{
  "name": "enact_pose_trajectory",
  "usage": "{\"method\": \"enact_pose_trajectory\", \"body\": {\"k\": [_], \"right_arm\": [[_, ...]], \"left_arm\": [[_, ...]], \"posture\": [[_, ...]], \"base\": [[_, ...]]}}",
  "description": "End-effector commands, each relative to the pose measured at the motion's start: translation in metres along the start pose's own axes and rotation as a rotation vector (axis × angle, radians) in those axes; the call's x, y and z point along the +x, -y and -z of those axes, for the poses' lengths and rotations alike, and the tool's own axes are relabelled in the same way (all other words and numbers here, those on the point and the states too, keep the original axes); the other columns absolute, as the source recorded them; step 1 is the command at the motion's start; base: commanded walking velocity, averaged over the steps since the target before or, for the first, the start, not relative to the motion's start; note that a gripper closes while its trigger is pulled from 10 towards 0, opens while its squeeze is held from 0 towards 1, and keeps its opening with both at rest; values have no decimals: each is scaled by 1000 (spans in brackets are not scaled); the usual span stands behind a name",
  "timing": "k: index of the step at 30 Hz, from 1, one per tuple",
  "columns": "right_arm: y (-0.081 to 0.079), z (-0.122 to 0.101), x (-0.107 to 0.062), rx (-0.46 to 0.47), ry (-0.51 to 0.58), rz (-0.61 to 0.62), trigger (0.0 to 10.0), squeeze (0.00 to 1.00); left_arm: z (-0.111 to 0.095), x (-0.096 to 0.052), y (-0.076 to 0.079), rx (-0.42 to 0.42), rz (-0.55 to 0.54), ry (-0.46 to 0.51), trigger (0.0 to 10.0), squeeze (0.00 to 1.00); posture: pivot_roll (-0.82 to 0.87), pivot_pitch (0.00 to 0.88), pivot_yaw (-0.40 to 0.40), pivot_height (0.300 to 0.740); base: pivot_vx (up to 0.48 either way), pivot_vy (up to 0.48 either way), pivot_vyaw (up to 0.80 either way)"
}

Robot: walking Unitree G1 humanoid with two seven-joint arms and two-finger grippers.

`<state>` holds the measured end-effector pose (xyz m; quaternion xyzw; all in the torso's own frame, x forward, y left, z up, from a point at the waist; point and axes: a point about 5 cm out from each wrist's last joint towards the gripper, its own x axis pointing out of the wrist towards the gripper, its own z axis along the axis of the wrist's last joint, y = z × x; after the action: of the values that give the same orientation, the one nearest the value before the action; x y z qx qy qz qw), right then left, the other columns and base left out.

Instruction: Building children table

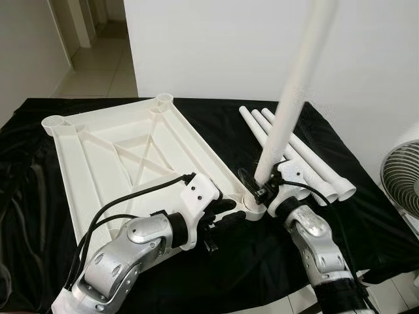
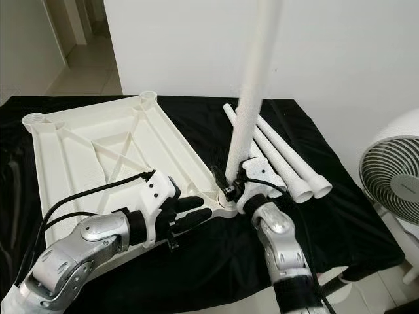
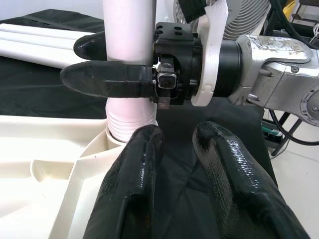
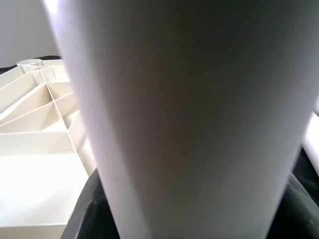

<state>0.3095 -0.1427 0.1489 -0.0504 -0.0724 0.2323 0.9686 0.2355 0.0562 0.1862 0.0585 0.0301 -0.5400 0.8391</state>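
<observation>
White leg (image 1: 288, 111) stands upright in the near right corner socket of the upturned tabletop (image 1: 124, 147) on the black-draped desk (image 1: 366, 222). Right pincer (image 3: 107, 62) pinches the leg low. Left pincer (image 1: 229, 212), fingers slightly spread, rests at that corner. Three spare legs (image 1: 308, 160) lie beside.

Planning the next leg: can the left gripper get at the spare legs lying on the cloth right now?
Probably not directly. The spare legs lie beyond the upright leg and the right gripper clamping it, which stand between them and the left gripper.
</observation>
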Motion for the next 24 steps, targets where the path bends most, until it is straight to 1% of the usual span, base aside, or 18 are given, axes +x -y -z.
{"method": "enact_pose_trajectory", "body": {"k": [1, 5, 7, 8, 10, 12, 14, 21, 22, 23, 24], "right_arm": [[0, 32, -13, 70, -149, 19, 10000, 0], [0, 33, -14, 81, -154, 24, 10000, 0], [5, 38, -17, 162, -174, 75, 10000, 0], [5, 38, -17, 162, -174, 75, 10000, 0], [8, 43, -19, 221, -188, 119, 10000, 0], [8, 43, -19, 221, -188, 119, 10000, 0], [9, 44, -19, 269, -187, 145, 10000, 0], [8, 47, -21, 287, -196, 167, 10000, 0], [6, 48, -21, 263, -202, 162, 10000, 0], [3, 48, -21, 203, -208, 147, 10000, 0], [3, 48, -21, 203, -208, 147, 10000, 0]], "left_arm": [[-4, 0, 2, 7, 20, 6, 10000, 0], [-4, -1, 2, 8, 21, 6, 10000, 0], [-5, -1, 2, 9, 23, 5, 10000, 0], [-5, -1, 2, 9, 23, 5, 10000, 0], [-5, -1, 2, 7, 24, 6, 10000, 0], [-5, -1, 2, 7, 24, 6, 10000, 0], [-5, -1, 2, 9, 24, 5, 10000, 0], [-5, -1, 2, 8, 21, 5, 10000, 0], [-5, -1, 2, 8, 20, 6, 10000, 0], [-5, -1, 2, 7, 20, 6, 10000, 0], [-5, -1, 2, 7, 20, 6, 10000, 0]], "posture": [[46, 69, -18, 740], [43, 71, -14, 740], [42, 73, -13, 740], [42, 73, -13, 740], [43, 72, -14, 740], [43, 72, -14, 740], [43, 72, -14, 740], [45, 73, -17, 740], [44, 74, -17, 740], [44, 76, -18, 740], [44, 76, -18, 740]], "base": [[0, 0, 0], [0, 0, 0], [0, 0, 0], [0, 0, 0], [0, 0, 0], [0, 0, 0], [0, 0, 0], [0, 0, 0], [0, 0, 0], [0, 0, 0], [0, 0, 0]]}}
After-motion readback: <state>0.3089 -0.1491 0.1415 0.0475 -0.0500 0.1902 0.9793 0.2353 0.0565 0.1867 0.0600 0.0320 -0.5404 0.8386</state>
